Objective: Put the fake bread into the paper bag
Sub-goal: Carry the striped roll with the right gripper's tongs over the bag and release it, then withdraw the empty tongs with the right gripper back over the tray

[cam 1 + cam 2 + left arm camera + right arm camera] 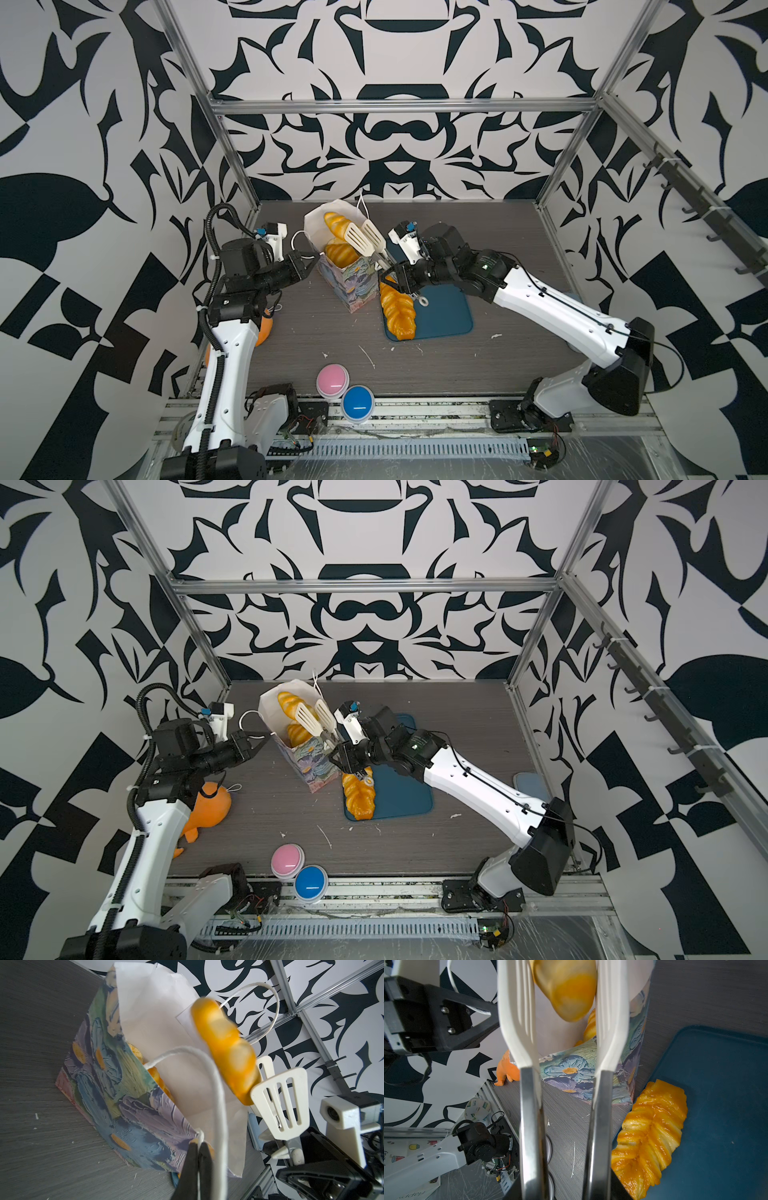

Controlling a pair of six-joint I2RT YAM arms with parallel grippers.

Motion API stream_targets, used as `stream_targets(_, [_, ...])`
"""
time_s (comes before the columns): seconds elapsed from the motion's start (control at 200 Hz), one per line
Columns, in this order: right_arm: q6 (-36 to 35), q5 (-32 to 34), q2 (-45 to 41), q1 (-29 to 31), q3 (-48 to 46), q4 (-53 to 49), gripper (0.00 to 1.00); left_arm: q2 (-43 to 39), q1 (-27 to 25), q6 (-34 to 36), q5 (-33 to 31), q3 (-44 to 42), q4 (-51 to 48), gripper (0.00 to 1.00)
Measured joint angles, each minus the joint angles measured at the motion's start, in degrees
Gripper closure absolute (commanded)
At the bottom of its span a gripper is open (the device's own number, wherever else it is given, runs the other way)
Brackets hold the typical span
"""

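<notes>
In a top view the right gripper (394, 278) is gripping the tongs (366, 240), blades narrowly parted over the paper bag (354, 286). In the left wrist view the left gripper (197, 1146) is pinching a cord handle (217, 1095). In the right wrist view a blurred roll (566, 991) is sitting between the blades, with another pastry (590, 1026) lying inside the bag.
</notes>
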Motion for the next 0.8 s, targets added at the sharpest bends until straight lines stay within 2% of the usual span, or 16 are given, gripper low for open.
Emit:
stream_targets(0.375, [-0.1, 0.5, -0.6, 0.0, 0.3, -0.7, 0.57, 0.0, 0.0, 0.0, 0.0, 0.0, 0.0, 1.0])
stream_targets(0.8, [-1.3, 2.9, -7.2, 0.0, 0.3, -2.9, 0.57, 0.0, 0.0, 0.0, 0.0, 0.0, 0.0, 1.0])
